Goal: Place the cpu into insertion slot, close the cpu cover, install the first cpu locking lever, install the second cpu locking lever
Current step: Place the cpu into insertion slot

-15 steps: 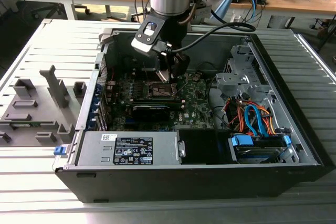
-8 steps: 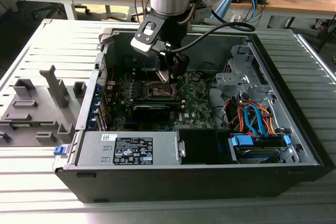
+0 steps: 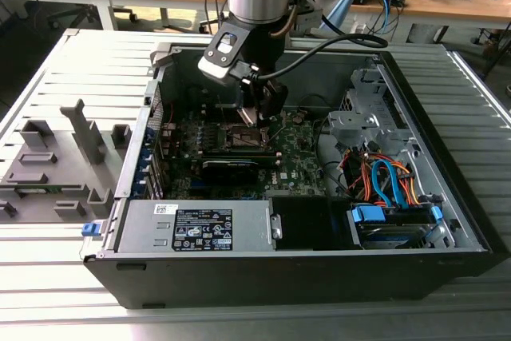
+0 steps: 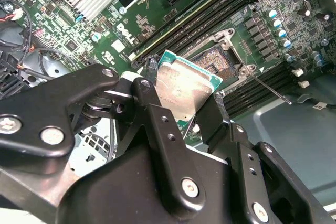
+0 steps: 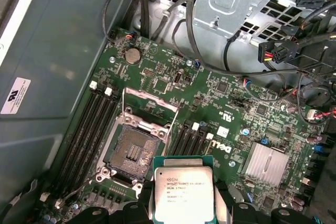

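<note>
One black two-fingered tool (image 4: 178, 100) grips one small flat square cpu (image 4: 185, 83) with a dull silver metal top and green edge. One finger (image 4: 149, 98) presses each of two opposite sides, two fingers in all. In the second wrist view the cpu is tilted, off the board and not seated.

One square black insertion slot (image 5: 131, 150) with a thin metal rim is bare, its pin field showing. In the first wrist view the held cpu overlaps the slot's near corner, apart from it in height.

One thin silver-grey cpu cover (image 5: 152, 98), a frame plate with a cut-out centre, stands swung up at the slot's far edge, not closed. One thin metal locking lever (image 4: 269, 88) sticks out loose beside the slot in the second wrist view.

On the one green circuit board (image 3: 299, 149) there are also one finned silver heat sink (image 5: 265, 163) and one round coin battery (image 5: 132, 54).

In the exterior view the tool hangs just above the board's middle, inside one open black computer case (image 3: 447, 221) lying on the slatted grey tabletop (image 3: 72, 65). One grey plastic fixture (image 3: 56, 169) sits at 9 o'clock from the case, on the exterior view's left. One blue drive caddy (image 3: 391, 225) is at 4 o'clock from the tool.
</note>
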You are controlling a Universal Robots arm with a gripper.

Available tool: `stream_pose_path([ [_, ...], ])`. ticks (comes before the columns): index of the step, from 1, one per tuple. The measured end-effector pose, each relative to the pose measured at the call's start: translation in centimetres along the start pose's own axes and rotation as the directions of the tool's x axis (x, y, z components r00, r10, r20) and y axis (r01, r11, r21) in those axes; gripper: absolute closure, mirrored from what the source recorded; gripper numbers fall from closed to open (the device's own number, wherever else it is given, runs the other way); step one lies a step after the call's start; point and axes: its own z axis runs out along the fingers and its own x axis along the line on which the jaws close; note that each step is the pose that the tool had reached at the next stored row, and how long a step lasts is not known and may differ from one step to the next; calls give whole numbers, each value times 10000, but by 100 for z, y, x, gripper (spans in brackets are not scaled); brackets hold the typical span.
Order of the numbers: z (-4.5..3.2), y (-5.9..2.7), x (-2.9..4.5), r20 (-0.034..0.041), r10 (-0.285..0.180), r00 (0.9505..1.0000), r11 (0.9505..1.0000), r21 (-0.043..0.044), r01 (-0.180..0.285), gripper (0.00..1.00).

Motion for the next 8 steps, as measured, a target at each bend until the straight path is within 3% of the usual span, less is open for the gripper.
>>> stream_pose_path([
  [8,0,0,0,23,141,9999,9999,11,-141,46],
])
